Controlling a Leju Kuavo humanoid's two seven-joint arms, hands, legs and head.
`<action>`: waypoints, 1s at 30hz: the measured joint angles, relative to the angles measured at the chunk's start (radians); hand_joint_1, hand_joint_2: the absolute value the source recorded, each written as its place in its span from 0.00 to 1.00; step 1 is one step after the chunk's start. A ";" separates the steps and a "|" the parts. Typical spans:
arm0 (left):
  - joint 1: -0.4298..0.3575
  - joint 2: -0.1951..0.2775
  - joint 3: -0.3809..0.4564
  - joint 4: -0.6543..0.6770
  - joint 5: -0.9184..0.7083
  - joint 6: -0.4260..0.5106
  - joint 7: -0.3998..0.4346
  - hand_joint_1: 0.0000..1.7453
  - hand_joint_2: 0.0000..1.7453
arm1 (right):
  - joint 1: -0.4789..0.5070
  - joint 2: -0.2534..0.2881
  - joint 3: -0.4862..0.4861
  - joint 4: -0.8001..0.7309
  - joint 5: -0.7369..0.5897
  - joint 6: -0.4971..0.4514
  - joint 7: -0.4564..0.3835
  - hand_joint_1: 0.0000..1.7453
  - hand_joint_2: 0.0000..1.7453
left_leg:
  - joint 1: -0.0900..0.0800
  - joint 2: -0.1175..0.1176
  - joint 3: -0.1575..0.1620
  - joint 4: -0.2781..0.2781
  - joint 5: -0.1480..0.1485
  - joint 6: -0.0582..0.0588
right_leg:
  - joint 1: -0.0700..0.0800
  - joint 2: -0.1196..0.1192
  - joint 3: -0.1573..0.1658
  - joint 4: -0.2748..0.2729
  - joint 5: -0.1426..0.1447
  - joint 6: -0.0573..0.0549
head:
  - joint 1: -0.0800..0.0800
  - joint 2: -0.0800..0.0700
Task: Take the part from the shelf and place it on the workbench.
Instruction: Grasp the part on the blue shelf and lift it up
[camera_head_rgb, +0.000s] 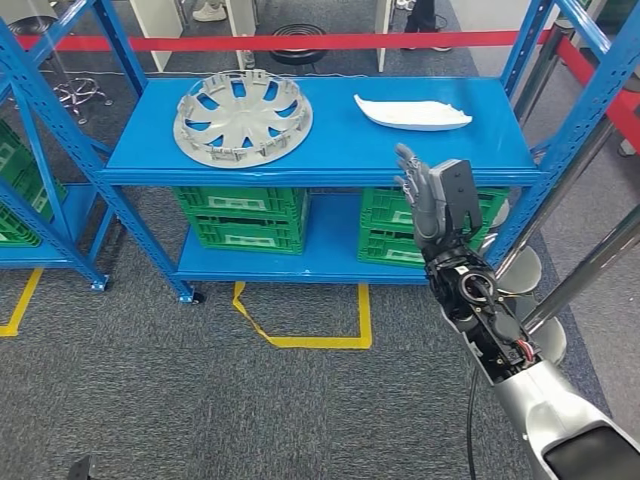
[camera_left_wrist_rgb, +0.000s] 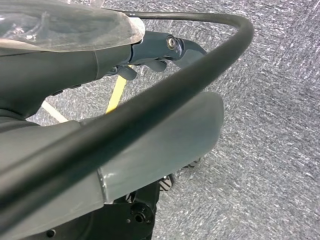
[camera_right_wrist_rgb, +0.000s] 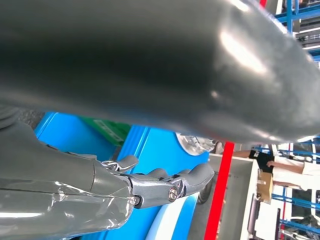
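**Right hand raised before the blue shelf, parts untouched**

The robot's right hand (camera_head_rgb: 417, 190) stands lifted in front of the blue shelf (camera_head_rgb: 332, 140), its silver forearm reaching up from the lower right of the head view. The fingers (camera_head_rgb: 407, 165) point upward and slightly apart — holding nothing, the hand open and clear of the shelf's front edge. In the right wrist view the fingers (camera_right_wrist_rgb: 170, 186) stretch out nearly straight, with the blue shelf surface beyond them.

The left hand (camera_left_wrist_rgb: 158, 52) hangs over grey carpet (camera_left_wrist_rgb: 271, 125), where a yellow floor line (camera_left_wrist_rgb: 116, 94) runs beneath it; its dark fingers extend outward with nothing between them, a black cable (camera_left_wrist_rgb: 211, 55) arcing across the wrist view.

Two parts lie on the upper shelf board: one silver wheel cover (camera_head_rgb: 243, 118) toward the left, flat on its face, and one long white part (camera_head_rgb: 413, 113) toward the right, just beyond the raised right hand. The two are well apart. On the lower board sit two stacks of green crates (camera_head_rgb: 245, 217) — one under each part. More green crates (camera_head_rgb: 21, 190) occupy a neighbouring rack at the left edge. A red barrier tape (camera_head_rgb: 302, 42) runs behind the shelf.
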 joint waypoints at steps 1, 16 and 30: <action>0.000 0.000 0.000 0.000 0.000 0.000 0.000 0.00 0.00 | 0.001 0.000 -0.002 -0.003 0.001 0.001 0.002 0.00 0.00 | 0.000 0.000 0.000 0.000 0.000 0.000 | 0.000 0.000 0.000 0.000 0.000 0.000 | 0.000 0.000; 0.000 0.000 0.000 0.000 0.007 0.005 0.000 0.00 0.00 | 0.003 -0.001 -0.011 -0.008 0.001 0.020 -0.008 0.00 0.00 | 0.000 0.000 0.000 0.000 0.000 0.000 | 0.000 0.000 0.000 0.000 0.000 0.000 | 0.000 0.000; 0.000 0.001 -0.001 0.000 -0.004 0.000 0.001 0.00 0.00 | 0.031 -0.008 -0.028 -0.009 0.009 0.017 -0.013 0.00 0.00 | -0.004 0.000 -0.001 0.005 -0.002 0.003 | -0.002 0.000 0.000 -0.002 0.001 0.002 | -0.002 0.000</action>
